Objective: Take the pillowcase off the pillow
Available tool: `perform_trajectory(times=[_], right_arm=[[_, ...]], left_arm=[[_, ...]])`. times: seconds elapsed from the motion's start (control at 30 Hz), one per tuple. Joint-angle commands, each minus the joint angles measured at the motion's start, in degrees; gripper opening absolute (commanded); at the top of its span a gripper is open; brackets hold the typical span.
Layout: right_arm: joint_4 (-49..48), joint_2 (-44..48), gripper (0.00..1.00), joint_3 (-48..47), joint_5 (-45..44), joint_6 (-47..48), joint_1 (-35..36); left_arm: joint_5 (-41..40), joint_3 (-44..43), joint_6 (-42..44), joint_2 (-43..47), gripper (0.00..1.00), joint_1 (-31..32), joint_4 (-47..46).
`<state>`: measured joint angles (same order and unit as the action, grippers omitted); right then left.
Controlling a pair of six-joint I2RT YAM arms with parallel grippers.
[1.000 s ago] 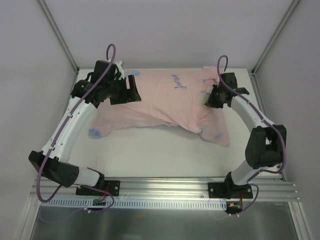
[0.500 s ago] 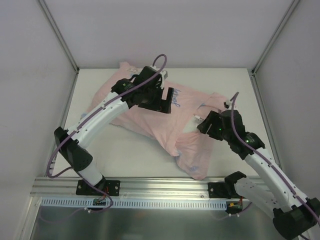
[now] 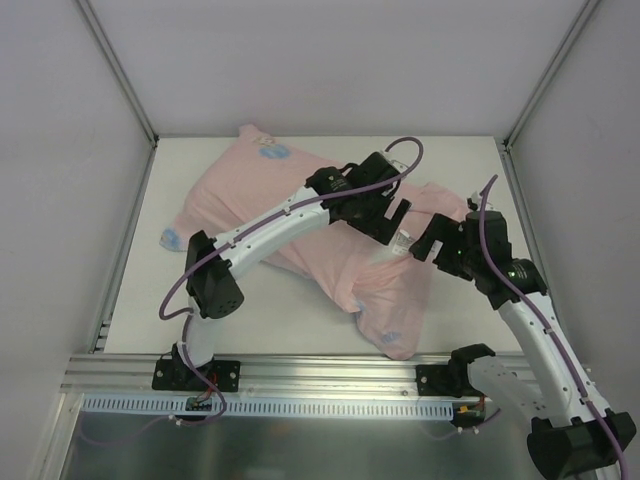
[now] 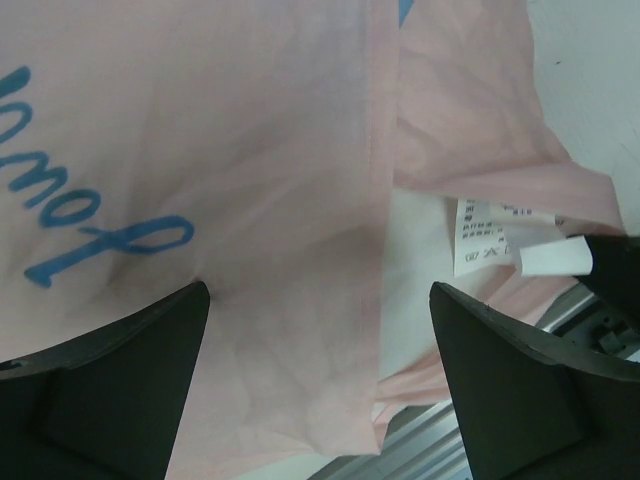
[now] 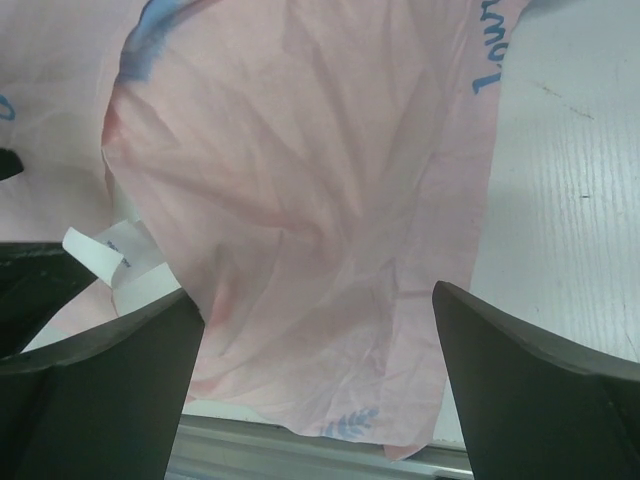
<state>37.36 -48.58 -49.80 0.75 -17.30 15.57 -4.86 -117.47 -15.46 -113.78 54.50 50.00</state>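
L pincer (image 3: pixel 398 228) has swung over beside R pincer (image 3: pixel 422 240), both spread wide & empty; pillowcase (image 3: pixel 250 190) dragged twd near-right corner, not off yet.

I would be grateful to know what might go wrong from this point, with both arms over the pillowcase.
1. The left gripper and right gripper sit open and close together above the pillowcase; they might collide.
2. White pillow shows at the opening beside a printed label, so a pinch there may catch pillow with fabric.
3. The pillowcase's near corner lies by the rail and could snag.
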Motion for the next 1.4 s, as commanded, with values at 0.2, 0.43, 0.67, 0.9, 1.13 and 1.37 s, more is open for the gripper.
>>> perform_trajectory(times=[0.2,0.43,0.67,0.9,1.13,1.37], right_arm=[[1.2,5.3,1.00,0.9,0.9,-0.3,-0.3],[-0.1,1.4,0.93,-0.8,3.6,2.2,0.3],[2.8,-10.8,0.95,-15.1,-13.5,5.8,12.7],[-3.1,-25.5,0.90,-17.3,-12.8,6.8,12.3],[-4.9,-23.9,0.01,-13.8,-13.9,5.5,2.6],[-10.0,-7.8,0.01,0.3,-18.0,-2.1,-5.2]], left_arm=[[-14.6,-6.6,0.1,-7.3,0.31,0.3,1.4],[-9.4,-1.0,-5.7,1.3,0.00,-4.4,1.4],[-0.2,-1.4,-8.9,5.1,0.00,-5.6,1.3],[3.5,-1.4,-9.7,6.7,0.00,-6.0,1.2],[2.5,2.9,-9.8,12.3,0.00,-6.9,1.2],[6.4,11.0,-9.6,21.7,0.00,-14.1,1.1]])
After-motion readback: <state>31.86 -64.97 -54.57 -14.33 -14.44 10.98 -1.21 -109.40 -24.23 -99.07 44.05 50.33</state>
